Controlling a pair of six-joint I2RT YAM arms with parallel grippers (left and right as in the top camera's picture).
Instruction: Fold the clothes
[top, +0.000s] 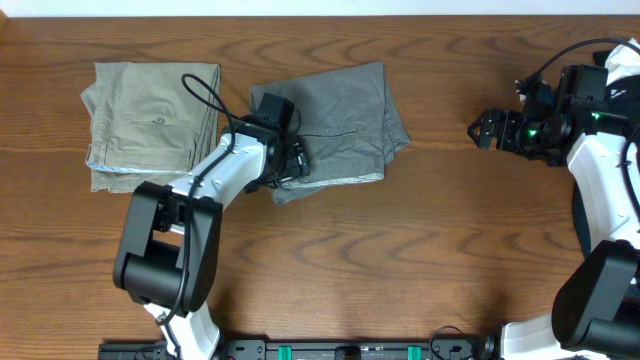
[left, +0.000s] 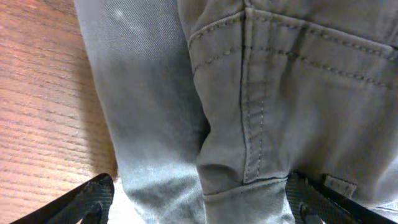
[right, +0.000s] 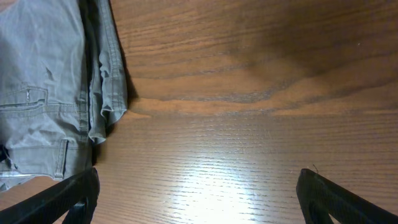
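Mid-grey shorts (top: 340, 118) flat on the wooden table (top: 420, 260). Folded to a rough rectangle, wrinkled, a bit skewed. Lower edge showing a pale inner layer.

Left gripper (top: 292, 158) low over the shorts' lower left corner, arm reaching in from below and left of the shorts. Jaws spread wide, nothing pinched. In the left wrist view, one fingertip (left: 93, 196) at the shorts' left edge beside bare wood, the other over the pocket panel. Double-stitched pocket seam (left: 252, 112) running down the cloth between them. Contact between tips and cloth: cannot tell.

Right gripper (top: 482, 128) well right of the shorts, clear of them, over bare wood and pointing toward them. Jaws fully wide, empty. In the right wrist view, both fingers at the bottom corners. Shorts' right edge in the upper left there, stacked hems hanging slightly loose.

Folded khaki trousers (top: 150, 120) just left of the shorts, with a narrow strip of wood between the two. Black cable (top: 205, 95) from the left arm looping above that strip and over the khaki's right edge.
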